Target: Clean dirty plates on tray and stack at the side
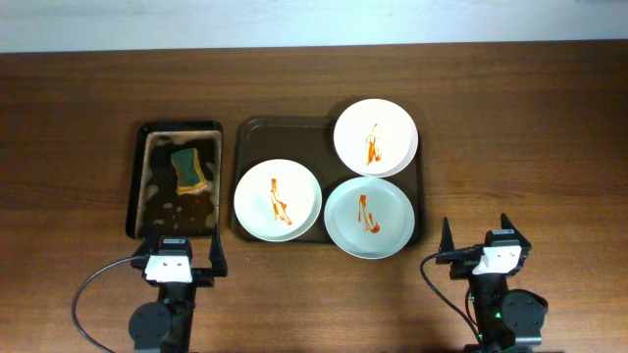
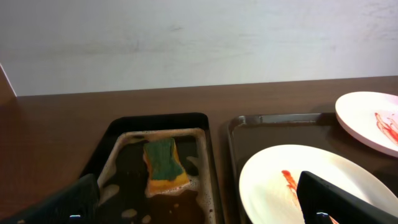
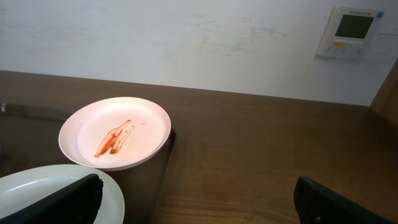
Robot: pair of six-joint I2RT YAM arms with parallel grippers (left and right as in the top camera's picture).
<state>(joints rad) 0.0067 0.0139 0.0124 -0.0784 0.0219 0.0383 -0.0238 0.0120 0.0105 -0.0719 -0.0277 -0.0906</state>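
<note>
Three white plates with orange-red sauce streaks lie on the dark brown tray (image 1: 253, 128): one at the left (image 1: 277, 199), one at the back right (image 1: 376, 137), one at the front right (image 1: 369, 217). My left gripper (image 1: 179, 257) is open and empty near the front edge, below the black tray. My right gripper (image 1: 487, 238) is open and empty, right of the brown tray. The left wrist view shows the left plate (image 2: 273, 186) and the back right plate (image 2: 367, 115). The right wrist view shows the back right plate (image 3: 115, 132) and the front right plate's edge (image 3: 37, 186).
A smaller black tray (image 1: 140, 181) left of the brown tray holds soapy water and a green and yellow sponge (image 1: 188, 170), which also shows in the left wrist view (image 2: 164, 162). A wall panel (image 3: 349, 32) hangs behind the table.
</note>
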